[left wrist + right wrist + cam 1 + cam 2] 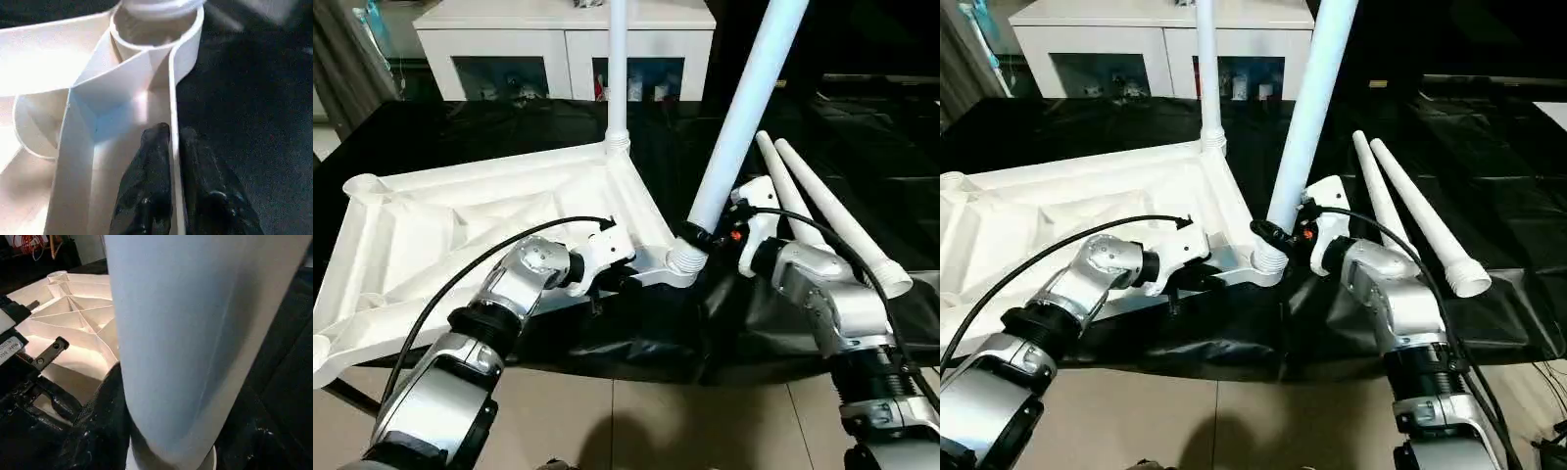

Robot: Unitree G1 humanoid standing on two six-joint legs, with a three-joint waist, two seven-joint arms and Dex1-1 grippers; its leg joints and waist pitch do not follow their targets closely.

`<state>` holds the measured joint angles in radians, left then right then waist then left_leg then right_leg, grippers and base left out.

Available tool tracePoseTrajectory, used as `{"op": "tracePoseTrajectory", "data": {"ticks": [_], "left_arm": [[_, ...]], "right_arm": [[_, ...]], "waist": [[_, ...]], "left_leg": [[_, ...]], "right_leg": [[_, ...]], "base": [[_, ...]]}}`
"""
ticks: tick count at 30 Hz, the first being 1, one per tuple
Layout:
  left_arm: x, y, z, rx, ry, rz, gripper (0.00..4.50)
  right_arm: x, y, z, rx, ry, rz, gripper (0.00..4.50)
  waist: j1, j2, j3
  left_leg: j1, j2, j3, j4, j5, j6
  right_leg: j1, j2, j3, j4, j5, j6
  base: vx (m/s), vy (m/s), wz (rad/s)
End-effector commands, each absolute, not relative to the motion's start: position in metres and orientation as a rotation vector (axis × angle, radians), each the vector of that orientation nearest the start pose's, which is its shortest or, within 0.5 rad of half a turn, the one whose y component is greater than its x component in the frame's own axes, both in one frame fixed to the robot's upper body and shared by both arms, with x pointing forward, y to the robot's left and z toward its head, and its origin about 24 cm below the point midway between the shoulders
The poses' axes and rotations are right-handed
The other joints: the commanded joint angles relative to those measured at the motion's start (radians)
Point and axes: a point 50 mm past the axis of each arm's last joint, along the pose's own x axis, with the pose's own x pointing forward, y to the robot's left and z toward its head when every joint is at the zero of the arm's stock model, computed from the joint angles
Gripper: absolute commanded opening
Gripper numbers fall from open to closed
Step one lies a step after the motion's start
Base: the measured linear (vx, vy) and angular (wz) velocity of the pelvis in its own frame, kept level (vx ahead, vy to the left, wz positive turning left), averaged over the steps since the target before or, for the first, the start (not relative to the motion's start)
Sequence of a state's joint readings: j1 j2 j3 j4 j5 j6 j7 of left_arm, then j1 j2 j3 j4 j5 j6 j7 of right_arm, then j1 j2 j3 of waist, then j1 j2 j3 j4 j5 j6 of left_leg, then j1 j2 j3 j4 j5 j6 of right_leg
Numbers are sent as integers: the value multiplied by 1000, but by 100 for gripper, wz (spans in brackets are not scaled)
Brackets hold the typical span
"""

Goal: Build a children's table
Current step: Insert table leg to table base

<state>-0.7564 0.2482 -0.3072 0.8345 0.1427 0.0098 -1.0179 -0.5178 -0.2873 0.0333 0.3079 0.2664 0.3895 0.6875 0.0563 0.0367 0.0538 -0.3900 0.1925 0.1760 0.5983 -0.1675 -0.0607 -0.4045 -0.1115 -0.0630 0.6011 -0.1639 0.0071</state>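
The white table top (pixel 460 225) lies upside down on a black-covered surface, ribbed underside up. One white leg (pixel 618 69) stands upright in its far corner socket. A second leg (pixel 744 108) leans to the right, its flared end at the near right corner socket (pixel 683 259). My right gripper (pixel 703 235) is shut on this leg just above the flare; the tube (pixel 195 333) fills the right wrist view. My left gripper (pixel 171 142) is shut on the top's thin rim wall close to that socket, one finger on each side. Two more legs (pixel 832 225) lie at the right.
A white cabinet with glass doors (pixel 568 39) stands behind the work surface. The black sheet (pixel 862 137) drapes over the front edge, with tiled floor (pixel 636 421) below. A black cable (pixel 460 279) loops along my left forearm.
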Motion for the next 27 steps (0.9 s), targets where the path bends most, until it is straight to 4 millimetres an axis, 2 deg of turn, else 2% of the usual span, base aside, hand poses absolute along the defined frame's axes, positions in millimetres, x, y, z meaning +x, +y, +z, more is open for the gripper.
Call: {"op": "tracePoseTrajectory", "data": {"ticks": [1, 3, 7, 8, 12, 16, 27], "left_arm": [[341, 101, 53, 478, 393, -1233, 15], [339, 102, 52, 449, 384, -1238, 7], [336, 105, 46, 450, 397, -1247, 0], [335, 107, 44, 454, 405, -1250, 0], [332, 114, 37, 500, 442, -1243, 0], [333, 115, 38, 508, 437, -1234, 0], [337, 115, 43, 564, 424, -1220, 0]], "right_arm": [[338, -141, 99, 7, 179, 772, 186], [339, -140, 98, 12, 184, 773, 186], [340, -140, 96, 11, 188, 771, 186], [341, -140, 96, 12, 189, 771, 186], [344, -140, 96, 11, 194, 775, 186], [344, -138, 91, -20, 242, 816, 186], [346, -137, 91, -34, 308, 854, 186]], "waist": [[-1, -6, -78], [0, -6, -79], [1, -7, -78], [0, -10, -77], [-3, -9, -75], [-4, -11, -73], [-3, -14, -74]], "left_leg": [[18, 24, -3, -75, -239, 30], [17, 24, -2, -73, -213, 45], [18, 23, 0, -71, -207, 55], [18, 24, 0, -72, -209, 56], [18, 24, -1, -75, -241, 44], [20, 25, -1, -78, -261, 33], [18, 25, 0, -76, -241, 39]], "right_leg": [[49, -29, 28, -62, -162, -251], [52, -28, 28, -57, -120, -262], [52, -29, 28, -60, -133, -262], [52, -29, 29, -61, -141, -260], [49, -31, 28, -66, -208, -245], [47, -30, 30, -70, -255, -228], [46, -30, 30, -68, -240, -228]], "base": [[0, 0, 0], [0, 0, 0], [0, 0, 0], [0, 0, 0], [0, 0, 0], [0, 0, 0], [0, 0, 0]]}}
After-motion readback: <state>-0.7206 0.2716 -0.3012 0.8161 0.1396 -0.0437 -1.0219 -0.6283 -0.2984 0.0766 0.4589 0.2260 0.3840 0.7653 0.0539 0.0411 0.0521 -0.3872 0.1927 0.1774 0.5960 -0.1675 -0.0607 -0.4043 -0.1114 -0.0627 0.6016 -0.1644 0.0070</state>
